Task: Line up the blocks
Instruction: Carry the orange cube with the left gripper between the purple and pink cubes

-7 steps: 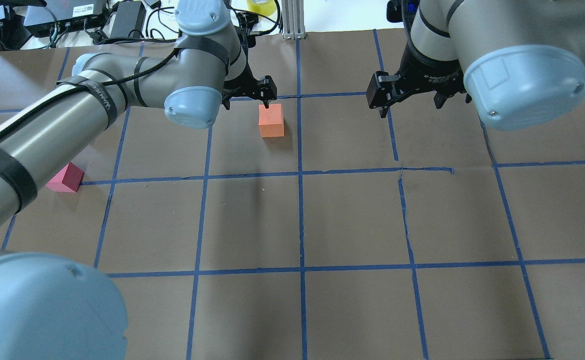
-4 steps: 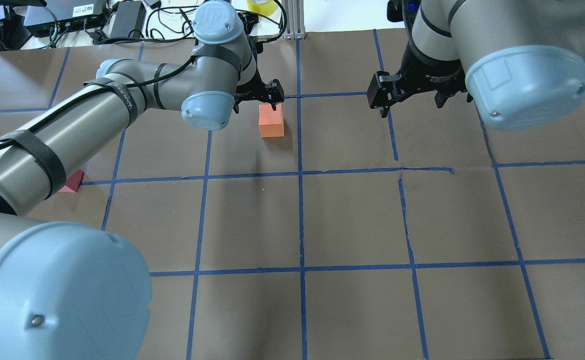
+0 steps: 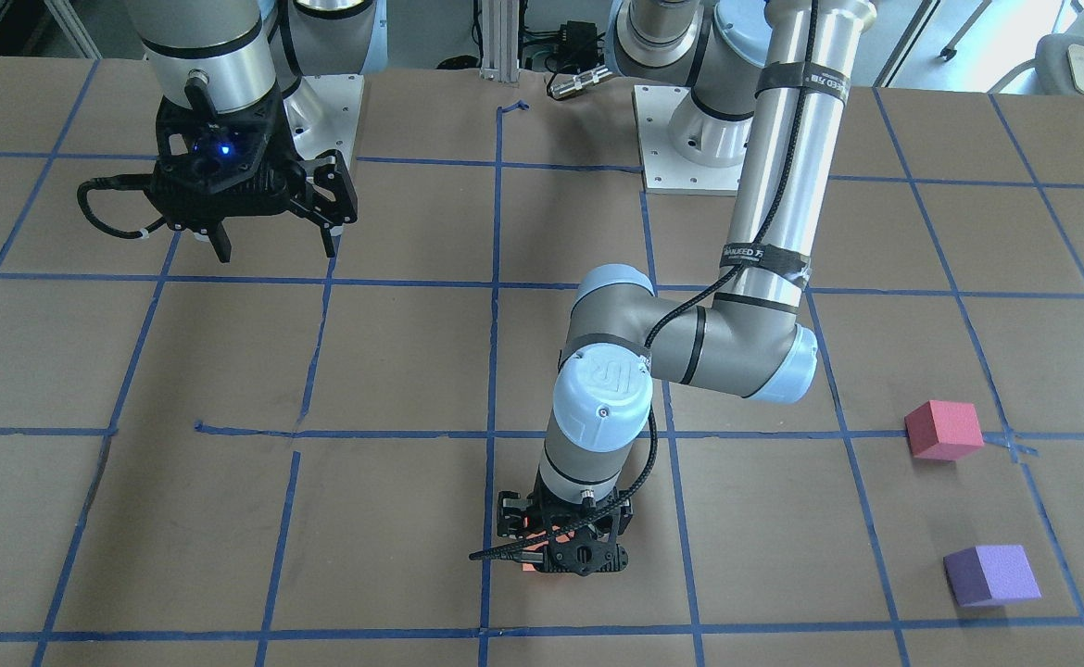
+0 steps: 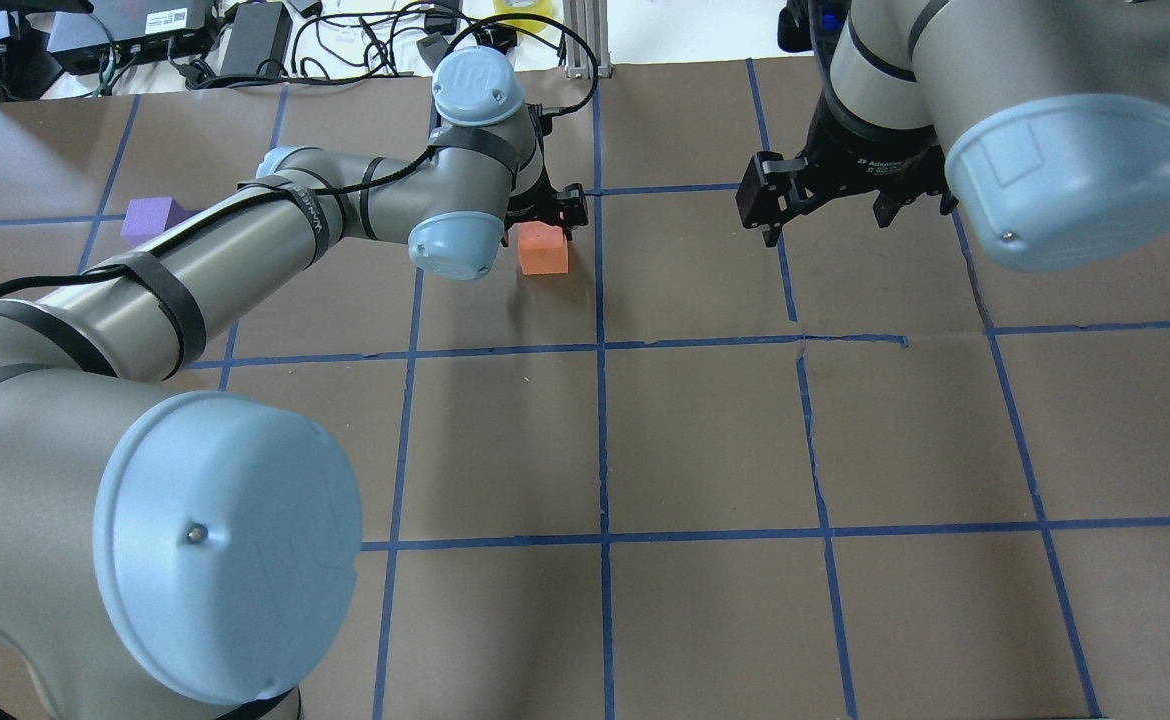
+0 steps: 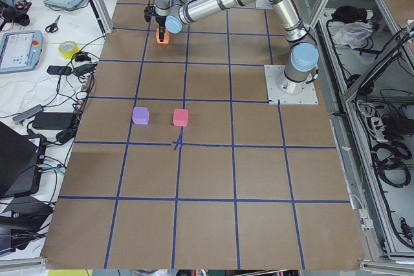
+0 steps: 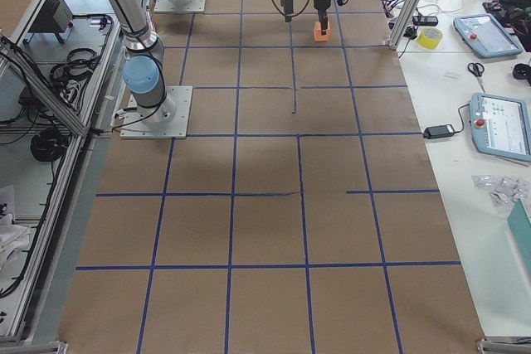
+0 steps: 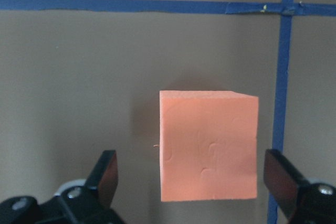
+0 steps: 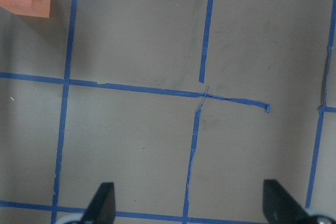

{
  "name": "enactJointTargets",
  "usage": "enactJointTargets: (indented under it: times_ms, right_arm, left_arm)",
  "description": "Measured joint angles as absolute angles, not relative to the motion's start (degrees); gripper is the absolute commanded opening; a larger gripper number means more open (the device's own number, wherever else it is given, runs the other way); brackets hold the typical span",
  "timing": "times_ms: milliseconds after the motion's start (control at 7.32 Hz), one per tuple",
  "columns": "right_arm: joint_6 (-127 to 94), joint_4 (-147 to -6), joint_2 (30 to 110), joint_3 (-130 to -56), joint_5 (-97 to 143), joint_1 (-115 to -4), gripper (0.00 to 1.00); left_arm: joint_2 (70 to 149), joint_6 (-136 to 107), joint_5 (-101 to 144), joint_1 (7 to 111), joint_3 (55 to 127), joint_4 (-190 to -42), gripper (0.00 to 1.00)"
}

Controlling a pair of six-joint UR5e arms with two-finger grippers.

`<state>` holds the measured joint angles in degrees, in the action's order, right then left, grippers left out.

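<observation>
The orange block sits on the brown table near the far centre. My left gripper is open and lowered over it. In the left wrist view the orange block lies between the fingertips, with a wider gap on the left side. The pink-red block and the purple block sit apart on my left side. The purple block also shows overhead, where my left arm hides the pink-red one. My right gripper is open and empty above the table.
Blue tape lines form a grid on the brown paper. An aluminium post, cables and electronics line the far edge. Tablets and a tape roll lie on the side bench.
My left gripper has moved right and down over the orange block. The left arm's elbow has swung, so the purple block now shows and the pink-red one is covered. The right arm has barely moved.
</observation>
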<state>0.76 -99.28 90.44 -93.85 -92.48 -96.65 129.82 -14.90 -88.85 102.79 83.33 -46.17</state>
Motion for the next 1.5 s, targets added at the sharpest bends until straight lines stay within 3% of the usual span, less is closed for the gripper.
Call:
enactJointTargets:
  times_ms: [137,410,547,1504]
  right_arm:
    - [2.5,-98.9,90.5,-93.8,-92.3,-96.2,1.0]
    - [5.2,-98.9,90.9,-93.8,-92.2,-94.2,1.0]
    - [5.5,-98.9,91.0,-93.8,-92.0,-93.3,1.0]
    - [4.8,-98.5,91.6,-93.9,-91.9,-92.7,1.0]
  left_arm:
    - [129.8,-15.2,-89.1,102.8,83.3,-45.8,0.19]
    - [128.1,-14.9,-90.5,102.7,83.2,-45.6,0.16]
    - [126.1,-14.6,-91.3,101.9,83.4,-46.4,0.03]
    - [112.5,2.6,-91.6,78.8,89.8,-61.9,0.0]
